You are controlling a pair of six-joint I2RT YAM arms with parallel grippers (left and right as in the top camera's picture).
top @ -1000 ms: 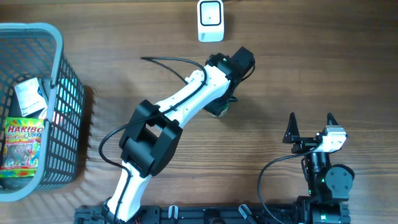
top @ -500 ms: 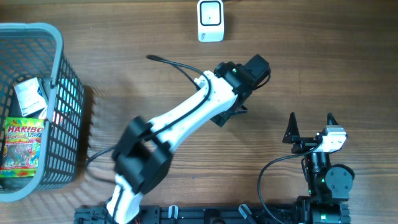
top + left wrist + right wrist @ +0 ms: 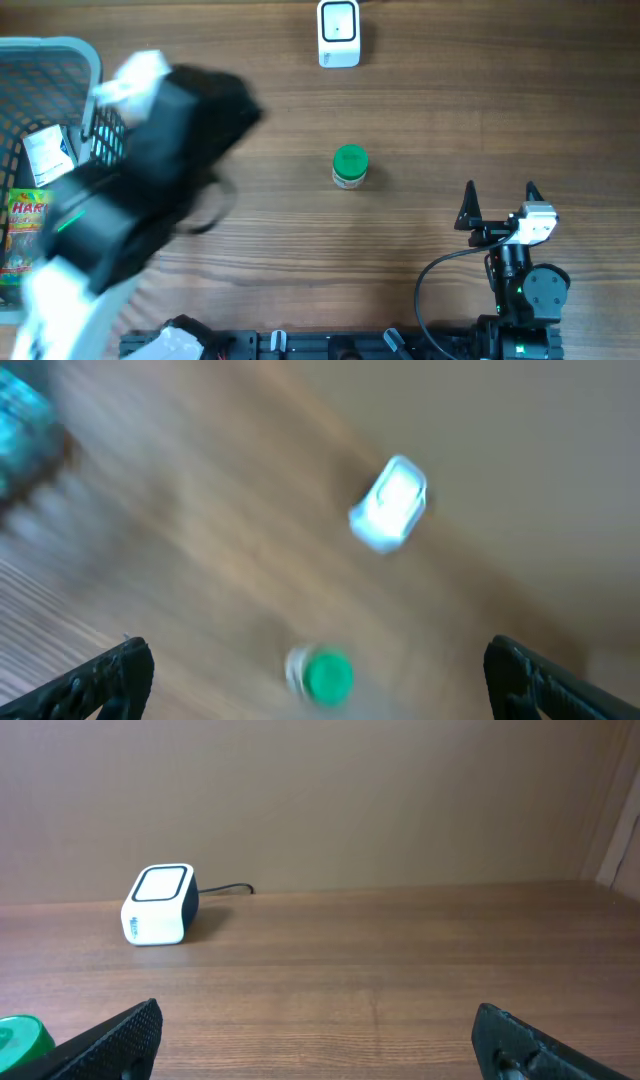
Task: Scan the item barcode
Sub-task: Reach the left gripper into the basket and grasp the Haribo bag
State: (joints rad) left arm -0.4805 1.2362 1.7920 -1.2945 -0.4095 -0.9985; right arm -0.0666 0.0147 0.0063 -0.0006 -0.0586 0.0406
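Standing upright mid-table, the green-capped bottle [image 3: 349,166] sits on the near side of the scanner [image 3: 339,33], well apart from both arms. The right gripper [image 3: 499,190], fingers spread and empty, is nearer, with the bottle to its far left. The left gripper [image 3: 318,650], likewise spread and empty, hovers blurred over the table, right of the basket [image 3: 40,44].

- You have bare worktop [image 3: 450,120] on every side of the green-capped jar [image 3: 349,166].
- The scanner [image 3: 338,33] stands at the far edge, well apart.
- The blurred left arm [image 3: 140,190] blocks the basket [image 3: 50,44] side.

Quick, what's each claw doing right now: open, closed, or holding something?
Left claw: open, holding nothing.
Right claw: open, holding nothing.
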